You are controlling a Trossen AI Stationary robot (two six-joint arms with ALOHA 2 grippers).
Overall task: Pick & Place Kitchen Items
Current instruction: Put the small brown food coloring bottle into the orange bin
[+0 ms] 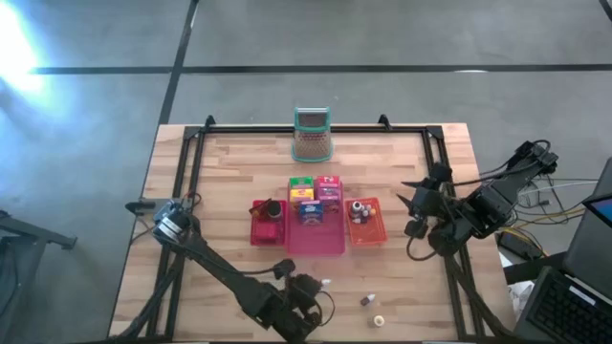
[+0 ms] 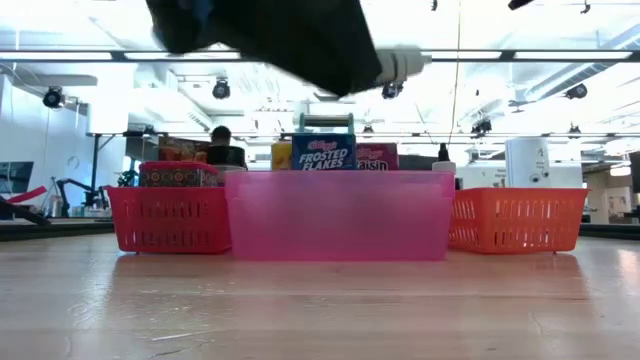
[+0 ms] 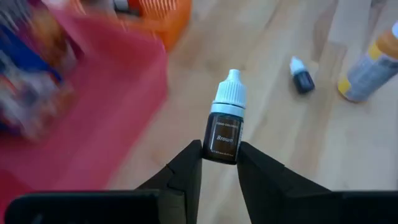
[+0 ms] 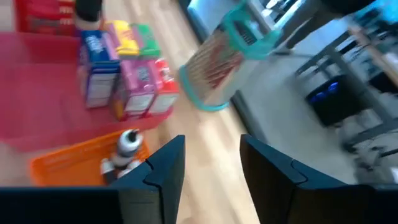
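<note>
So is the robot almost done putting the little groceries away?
Partly. Small boxes already stand in the pink tray, and tiny bottles sit in the orange tray. The left end effector holds a brown dropper bottle. Two bottles still lie on the table.

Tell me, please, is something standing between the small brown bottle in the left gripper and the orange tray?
Nothing visible does. The left gripper is shut on the brown bottle, and only bare table lies between it and the orange tray; the pink tray sits beside that path.

Three trays [image 1: 316, 239], five boxes [image 1: 309, 211], one mesh holder [image 1: 312, 136], two loose bottles [image 1: 366, 301]
</note>
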